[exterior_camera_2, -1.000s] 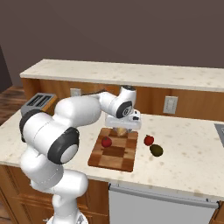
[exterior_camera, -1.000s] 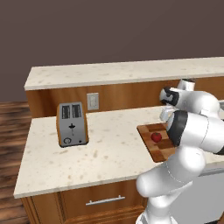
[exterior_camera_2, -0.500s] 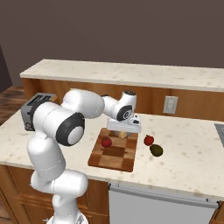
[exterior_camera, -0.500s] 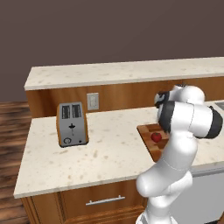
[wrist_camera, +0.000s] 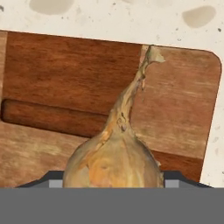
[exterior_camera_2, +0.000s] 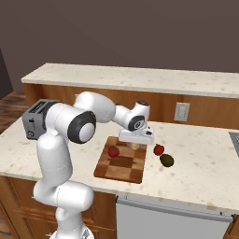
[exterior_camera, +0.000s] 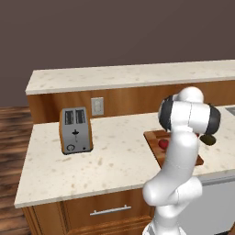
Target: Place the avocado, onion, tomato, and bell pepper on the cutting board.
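Over the far end of the cutting board (exterior_camera_2: 122,163) your tool (exterior_camera_2: 136,141) hangs with the onion (wrist_camera: 114,160) pinched between its tips, the bulb against the hand and the dry stalk pointing away sideways to the tool's line, roughly level with the wood. Your coming move turns on that: the board lies straight beneath the onion, so lower and let go. From the side the onion is mostly hidden by the tool, so I'd only guess it is not yet touching. One red fruit (exterior_camera_2: 113,151) is on the board; another red fruit (exterior_camera_2: 159,149) and the avocado (exterior_camera_2: 166,160) sit on the desk (exterior_camera_2: 196,177) just beside the board's right edge.
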Motion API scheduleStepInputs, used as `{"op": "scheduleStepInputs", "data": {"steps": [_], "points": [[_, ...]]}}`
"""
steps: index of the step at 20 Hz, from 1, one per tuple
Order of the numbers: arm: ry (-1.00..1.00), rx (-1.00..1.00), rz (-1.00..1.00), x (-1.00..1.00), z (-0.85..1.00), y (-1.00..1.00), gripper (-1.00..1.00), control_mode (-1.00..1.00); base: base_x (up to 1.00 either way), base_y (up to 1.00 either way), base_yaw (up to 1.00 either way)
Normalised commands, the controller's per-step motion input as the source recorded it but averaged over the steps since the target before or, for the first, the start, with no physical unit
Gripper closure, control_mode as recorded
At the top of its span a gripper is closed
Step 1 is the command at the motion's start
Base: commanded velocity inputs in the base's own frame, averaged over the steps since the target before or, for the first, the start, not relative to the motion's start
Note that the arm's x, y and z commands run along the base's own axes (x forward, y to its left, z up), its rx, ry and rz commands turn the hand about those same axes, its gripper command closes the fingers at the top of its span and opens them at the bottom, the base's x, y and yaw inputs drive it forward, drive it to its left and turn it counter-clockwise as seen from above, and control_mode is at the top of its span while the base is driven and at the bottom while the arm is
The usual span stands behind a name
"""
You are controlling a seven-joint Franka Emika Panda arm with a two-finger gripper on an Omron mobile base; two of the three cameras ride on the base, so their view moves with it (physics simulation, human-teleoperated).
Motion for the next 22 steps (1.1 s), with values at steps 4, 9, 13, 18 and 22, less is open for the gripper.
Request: {"op": "scheduleStepInputs", "data": {"steps": [4,9,13,18,22], "points": [[0.04,0.02,0.00,0.01,-0.38,-0.05,1.00,-1.00,0.00,0.00,0.00],[0.05,0.01,0.00,0.00,-0.36,0.00,1.00,-1.00,0.00,0.00,0.00],[0.01,0.00,0.00,-0.01,-0.20,0.00,-1.00,-1.00,0.00,0.00,0.00],[-0.02,0.00,0.00,-0.22,0.08,0.00,-1.00,-1.00,0.00,0.00,0.00],[-0.02,0.00,0.00,-0.26,0.22,0.02,-1.00,-1.00,0.00,0.00,0.00]]}}
